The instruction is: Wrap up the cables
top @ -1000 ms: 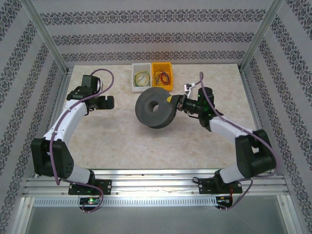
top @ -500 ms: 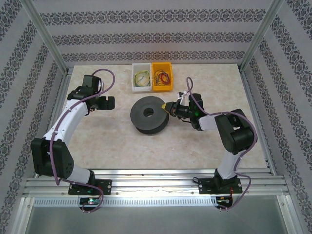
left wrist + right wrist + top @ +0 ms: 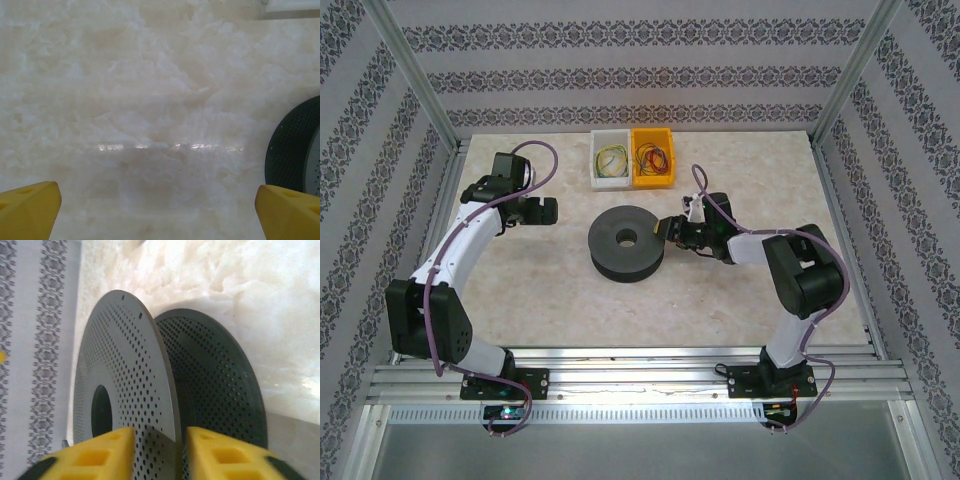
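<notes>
The cables lie as small coils of thin wire in a white bin (image 3: 610, 160) and a yellow bin (image 3: 652, 157) at the back of the table. A wide black perforated spool (image 3: 610, 248) lies flat at the table's middle. My right gripper (image 3: 670, 226) is at the spool's right rim. In the right wrist view its yellow fingers (image 3: 200, 450) straddle the upper flange (image 3: 135, 370) with a gap beside it, so the right gripper (image 3: 160, 432) is open. My left gripper (image 3: 538, 210) hangs open over bare table left of the spool (image 3: 295, 150), nothing between its fingertips (image 3: 30, 200).
Patterned walls and metal frame posts (image 3: 415, 90) enclose the marble table (image 3: 740, 300). The two bins stand side by side just behind the spool. A corner of the white bin (image 3: 290, 7) shows at the top right of the left wrist view.
The spool, held tilted off the table a second ago, now lies flat. The right gripper came down and leftward with it and has opened off the flange. The left arm has stayed put.
</notes>
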### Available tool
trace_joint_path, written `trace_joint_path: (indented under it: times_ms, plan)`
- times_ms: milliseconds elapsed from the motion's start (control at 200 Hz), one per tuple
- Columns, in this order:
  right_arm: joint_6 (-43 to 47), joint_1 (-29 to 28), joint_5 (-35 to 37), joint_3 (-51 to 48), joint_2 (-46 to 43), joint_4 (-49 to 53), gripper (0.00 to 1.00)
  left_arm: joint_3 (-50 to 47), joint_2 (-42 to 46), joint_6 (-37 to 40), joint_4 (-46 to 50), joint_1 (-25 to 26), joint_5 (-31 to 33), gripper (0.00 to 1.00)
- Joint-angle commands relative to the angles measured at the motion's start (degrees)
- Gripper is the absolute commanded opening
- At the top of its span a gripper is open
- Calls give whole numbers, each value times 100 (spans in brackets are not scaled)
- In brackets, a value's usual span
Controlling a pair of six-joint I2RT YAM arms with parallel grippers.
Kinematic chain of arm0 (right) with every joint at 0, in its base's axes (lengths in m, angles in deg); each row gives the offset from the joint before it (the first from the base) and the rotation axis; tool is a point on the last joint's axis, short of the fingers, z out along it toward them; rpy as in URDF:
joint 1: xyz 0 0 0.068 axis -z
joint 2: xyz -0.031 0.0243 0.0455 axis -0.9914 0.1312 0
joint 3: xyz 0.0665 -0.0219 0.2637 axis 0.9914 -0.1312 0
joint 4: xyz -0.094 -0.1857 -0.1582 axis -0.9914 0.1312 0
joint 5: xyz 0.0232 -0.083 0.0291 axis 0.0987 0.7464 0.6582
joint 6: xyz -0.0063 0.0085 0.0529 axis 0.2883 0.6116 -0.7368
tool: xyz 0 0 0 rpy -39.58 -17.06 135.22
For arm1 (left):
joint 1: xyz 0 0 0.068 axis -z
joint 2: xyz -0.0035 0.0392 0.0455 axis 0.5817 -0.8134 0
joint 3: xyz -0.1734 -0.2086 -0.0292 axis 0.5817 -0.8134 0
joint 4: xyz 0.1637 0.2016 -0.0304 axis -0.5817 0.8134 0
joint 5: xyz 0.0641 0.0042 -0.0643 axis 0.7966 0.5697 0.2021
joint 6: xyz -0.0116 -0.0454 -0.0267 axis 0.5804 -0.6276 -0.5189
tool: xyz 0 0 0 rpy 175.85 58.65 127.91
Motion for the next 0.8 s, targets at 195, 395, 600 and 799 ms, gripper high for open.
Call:
trace_joint_path:
  times_ms: [195,395,600,799]
  plan:
    - [1797,109,1031,1528,-895,2725,98,161,26,63,214,87,50,100]
    - [1665,139,1054,2952,-122,2875,98,108,50,46,136,100,-28,100]
    - [1094,33,1404,4255,1043,2766,98,86,46,19,69,108,-56,100]
    - [756,-90,2124,5011,1836,2860,97,83,36,54,56,108,-24,100]
